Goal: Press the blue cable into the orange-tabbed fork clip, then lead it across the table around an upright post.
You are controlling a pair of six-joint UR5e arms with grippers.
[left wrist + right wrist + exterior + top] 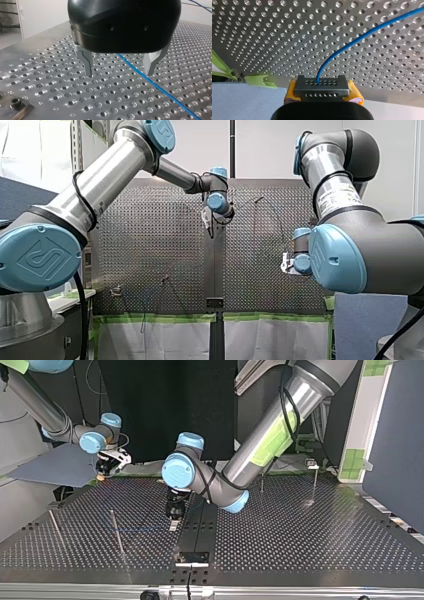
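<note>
At the top view's left, my right claw [102, 474] is hanging over the far edge of the worktop [300, 530]. Its wrist view is showing it pressed together on the end of the blue cable [362, 37], which is leaving the yellow pads [356, 94] and curving away over the holes. Moving rightward, the cable is lying flat on the worktop and running past an upright post [118, 535] toward the middle; I cannot tell on which side of the post it is passing. At the middle, my left claw [118, 68] is pointing down with its metal fingers [86, 65] spread and their tips close to the surface, straddling the cable without pinching it. The cable's long axis is running through the gap, crossways to the line on which the fingers are set to close, and it is sitting nearer one finger than the other. So my left arm is the nearer one to the free stretch, and I am judging that the grasp is calling for a small sideways shift to centre it. Further right, another post [314, 485] is standing well apart from both claws. The fork clip is not showing clearly in any view.
</note>
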